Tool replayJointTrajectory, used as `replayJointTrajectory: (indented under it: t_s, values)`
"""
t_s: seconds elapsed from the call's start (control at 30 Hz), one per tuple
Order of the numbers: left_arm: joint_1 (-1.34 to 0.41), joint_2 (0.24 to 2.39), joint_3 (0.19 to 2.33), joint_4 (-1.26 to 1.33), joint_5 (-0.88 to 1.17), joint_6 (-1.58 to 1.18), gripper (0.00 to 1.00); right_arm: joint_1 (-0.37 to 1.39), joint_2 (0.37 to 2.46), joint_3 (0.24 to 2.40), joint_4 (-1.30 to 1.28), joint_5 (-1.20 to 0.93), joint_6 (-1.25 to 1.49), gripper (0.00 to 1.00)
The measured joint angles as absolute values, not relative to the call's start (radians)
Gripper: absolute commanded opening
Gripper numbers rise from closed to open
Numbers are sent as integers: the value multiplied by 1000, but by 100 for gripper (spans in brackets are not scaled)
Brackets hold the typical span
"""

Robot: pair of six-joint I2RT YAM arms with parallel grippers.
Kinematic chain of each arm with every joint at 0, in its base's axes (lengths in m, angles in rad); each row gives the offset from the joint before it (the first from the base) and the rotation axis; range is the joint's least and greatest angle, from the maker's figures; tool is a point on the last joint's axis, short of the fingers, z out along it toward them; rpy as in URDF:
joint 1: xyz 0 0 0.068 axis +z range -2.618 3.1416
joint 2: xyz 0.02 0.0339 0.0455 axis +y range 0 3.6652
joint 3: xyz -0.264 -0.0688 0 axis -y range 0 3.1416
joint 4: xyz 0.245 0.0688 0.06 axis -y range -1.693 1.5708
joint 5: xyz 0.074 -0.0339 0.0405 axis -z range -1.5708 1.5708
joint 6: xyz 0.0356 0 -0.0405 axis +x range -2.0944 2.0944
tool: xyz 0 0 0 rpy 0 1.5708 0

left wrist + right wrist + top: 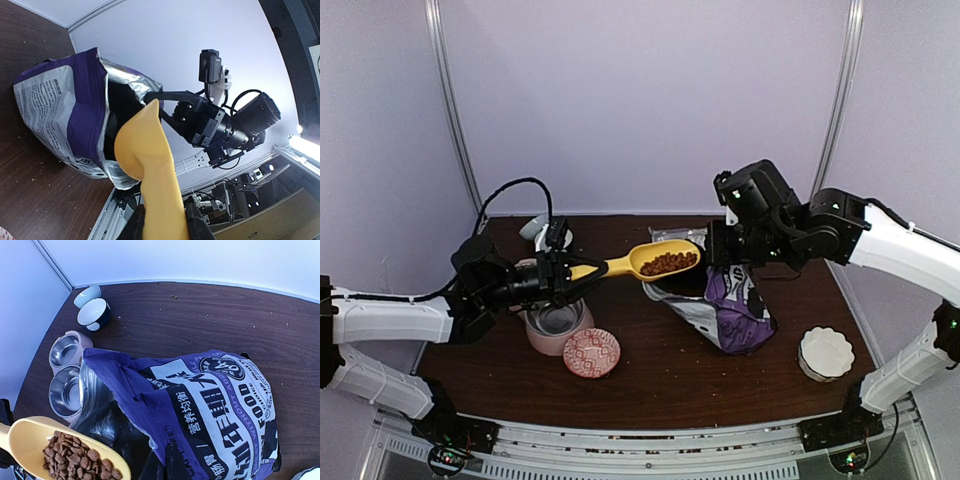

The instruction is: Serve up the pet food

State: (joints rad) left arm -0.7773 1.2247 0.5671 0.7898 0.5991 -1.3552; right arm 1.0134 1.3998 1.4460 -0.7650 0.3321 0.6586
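Observation:
My left gripper [567, 272] is shut on the handle of a yellow scoop [620, 265], held level above the table. The scoop's bowl is full of brown pet food [668, 263] and hangs at the open mouth of the purple bag [740, 310]. The left wrist view shows the scoop's underside [150, 150] clamped between my black fingers [136, 222], the bag [60, 110] beyond it. My right gripper [167, 467] is shut on the bag's torn top edge [150, 440], holding it open. There the kibble [75, 457] shows in the scoop [27, 437] at lower left.
A pink double feeder [545, 345] with steel bowls sits under my left wrist, also in the right wrist view [80, 336]. A red patterned dish [591, 352] lies in front of it. A white scalloped bowl [825, 352] stands at front right. Two small bowls [94, 314] sit at the back left.

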Motion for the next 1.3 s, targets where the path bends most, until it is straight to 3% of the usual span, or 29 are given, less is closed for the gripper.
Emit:
replayJointTrajectory:
  t_s: [0.6,1.03,1.3]
  values:
    - [-750,1200,565,833,616,-1414,0,1008,1392,1436,-756,328,662,0]
    - [-509,995,448,672,602,-1428,0,996,1378,1430,-753,329,662,0]
    - [-273,834,363,506,667,-1394,0,989,1378,1426,-748,328,662,0]
